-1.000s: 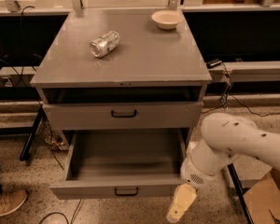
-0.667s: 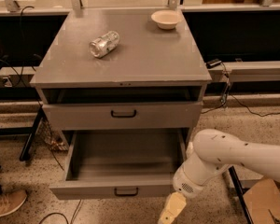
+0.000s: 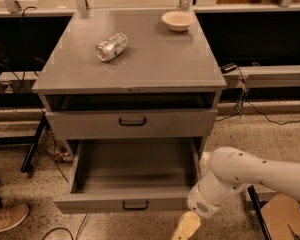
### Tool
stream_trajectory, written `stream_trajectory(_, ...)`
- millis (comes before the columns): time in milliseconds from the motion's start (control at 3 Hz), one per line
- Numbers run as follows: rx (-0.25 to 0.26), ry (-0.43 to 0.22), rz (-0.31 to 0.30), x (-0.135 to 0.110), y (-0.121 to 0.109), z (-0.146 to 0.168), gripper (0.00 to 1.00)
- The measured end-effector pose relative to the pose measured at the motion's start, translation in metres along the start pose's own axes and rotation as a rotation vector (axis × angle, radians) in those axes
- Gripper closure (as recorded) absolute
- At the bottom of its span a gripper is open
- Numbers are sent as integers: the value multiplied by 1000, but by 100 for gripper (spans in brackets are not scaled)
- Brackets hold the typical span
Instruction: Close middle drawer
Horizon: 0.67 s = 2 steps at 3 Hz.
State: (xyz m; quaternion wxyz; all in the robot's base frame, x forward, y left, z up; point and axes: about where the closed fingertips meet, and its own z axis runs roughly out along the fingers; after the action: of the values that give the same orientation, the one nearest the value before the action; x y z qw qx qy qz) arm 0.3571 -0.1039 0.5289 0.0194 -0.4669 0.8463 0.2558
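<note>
**The middle drawer (image 3: 90,202) is wide open, and the gripper (image 3: 186,227) sits low by its front.**

The grey cabinet (image 3: 155,69) has its middle drawer pulled far out, so the drawer needs a push on its front to go back in. The white arm (image 3: 250,171) bends down on the right, likely to put the gripper just below the drawer's right corner, ready to push. It is not clear if the gripper is spread or pressed together. A can (image 3: 111,46) lies on its side near a bowl (image 3: 177,20) on top, out of the way.
</note>
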Motion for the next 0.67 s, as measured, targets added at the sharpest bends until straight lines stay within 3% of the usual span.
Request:
stream_trajectory(333, 26, -55, 59, 23, -26, 19, 17)
stream_trajectory(667, 82, -105, 96, 34, -61, 34, 41)
